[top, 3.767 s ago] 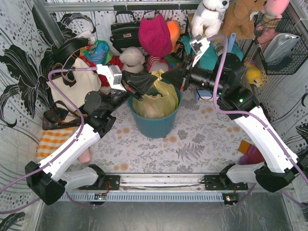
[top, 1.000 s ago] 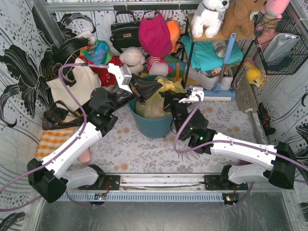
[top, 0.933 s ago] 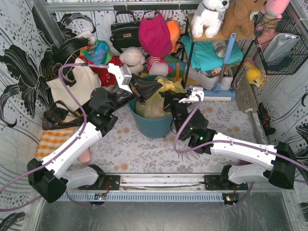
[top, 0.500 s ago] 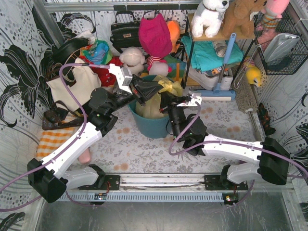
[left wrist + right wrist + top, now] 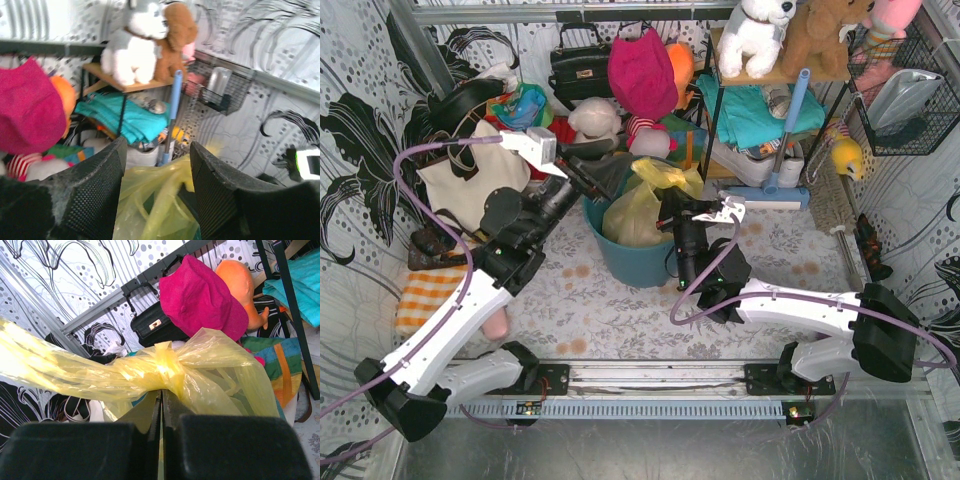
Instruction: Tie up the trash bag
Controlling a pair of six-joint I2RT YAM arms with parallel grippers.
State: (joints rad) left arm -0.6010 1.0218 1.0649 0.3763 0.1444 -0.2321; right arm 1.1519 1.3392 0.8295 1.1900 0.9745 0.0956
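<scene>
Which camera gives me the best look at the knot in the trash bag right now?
Right wrist: the knot in the trash bag sits close and centred. Top external shows only small bunched yellow flaps above the bin; left wrist shows loose film, no knot.

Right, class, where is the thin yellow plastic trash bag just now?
Top view, centre: the thin translucent yellow plastic trash bag sits in the round teal plastic bin, its bunched top pinched by the right gripper.

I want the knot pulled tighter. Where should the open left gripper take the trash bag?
The trash bag's long flap stretched out from the knot, away from the right gripper's pinch. Likely come from above on the bin's left side, left gripper straddling the narrow band.
</scene>
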